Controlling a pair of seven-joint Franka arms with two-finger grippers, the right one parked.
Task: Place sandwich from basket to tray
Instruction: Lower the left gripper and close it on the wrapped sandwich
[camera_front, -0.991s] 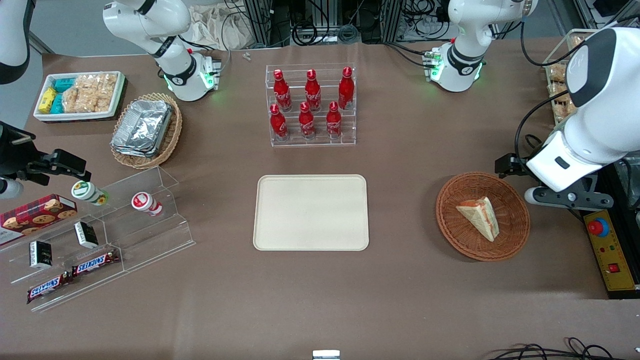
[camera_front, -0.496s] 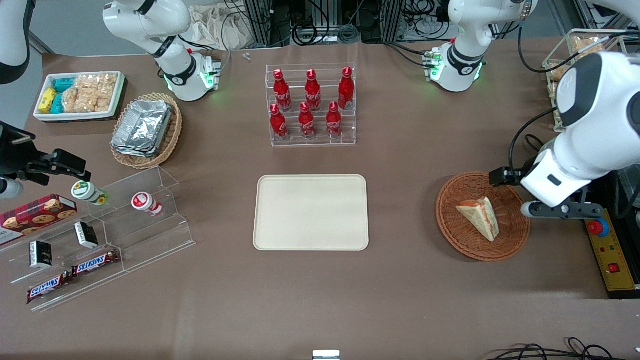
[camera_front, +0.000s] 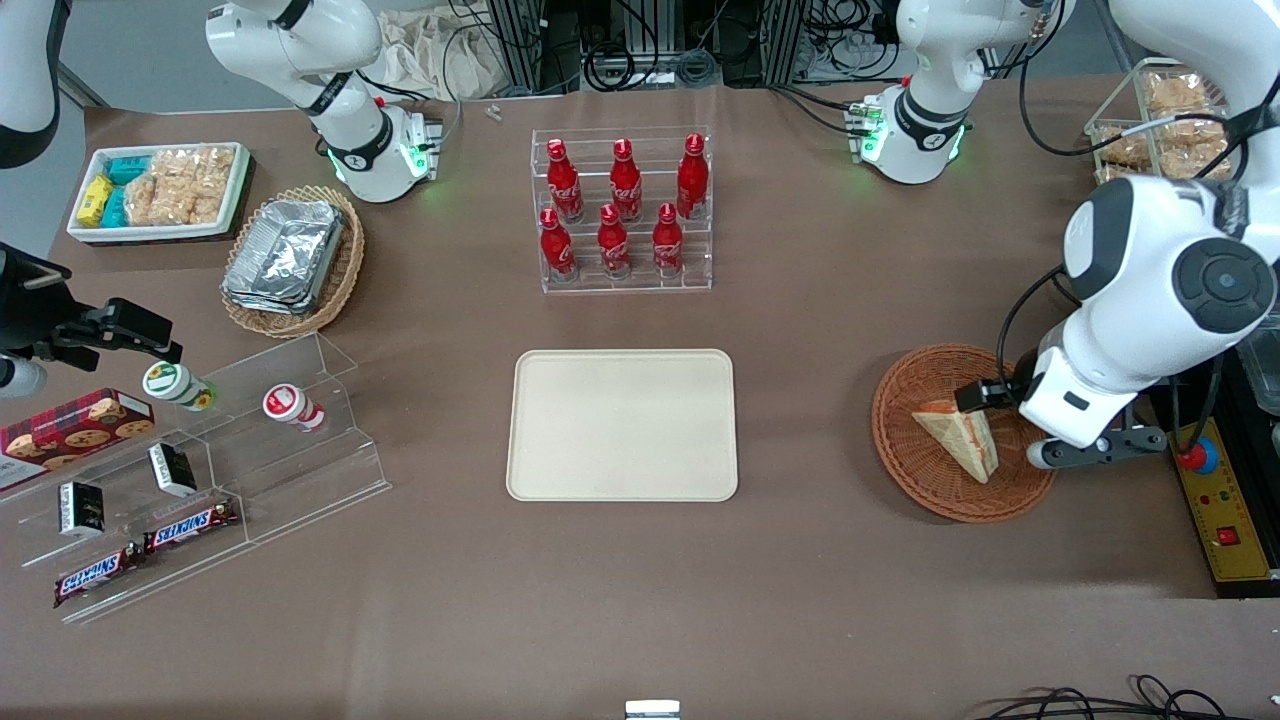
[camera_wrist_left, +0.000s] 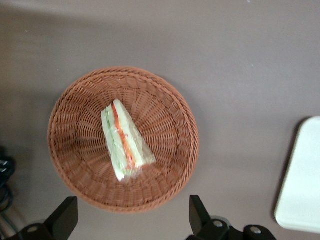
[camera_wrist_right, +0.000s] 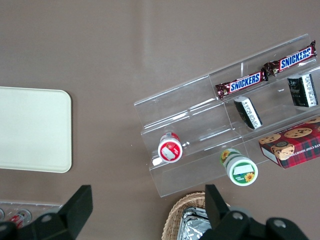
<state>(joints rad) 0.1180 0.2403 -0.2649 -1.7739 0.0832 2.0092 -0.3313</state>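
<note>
The sandwich (camera_front: 960, 435) (camera_wrist_left: 125, 142), a pale wedge with an orange-red filling edge, lies in the round reddish-brown basket (camera_front: 925, 480) (camera_wrist_left: 75, 125). My left gripper (camera_front: 1062, 452) (camera_wrist_left: 131, 220) hangs open above the basket's rim on the side toward the working arm's end of the table. Its fingers are spread wide, hold nothing and are well clear of the sandwich. The cream tray (camera_front: 620, 425) (camera_wrist_left: 302, 180) (camera_wrist_right: 30, 130) lies flat at the table's middle with nothing on it.
A clear rack of red bottles (camera_front: 622, 210) stands farther from the front camera than the tray. A yellow control box (camera_front: 1215, 500) sits beside the basket. An acrylic snack stand (camera_front: 200, 470), an oval foil-tray basket (camera_front: 290, 260) and a white bin (camera_front: 160, 190) lie toward the parked arm's end.
The left arm has swung toward the front camera and inward, carrying the gripper from beside the basket to above its rim. The sandwich has not moved.
</note>
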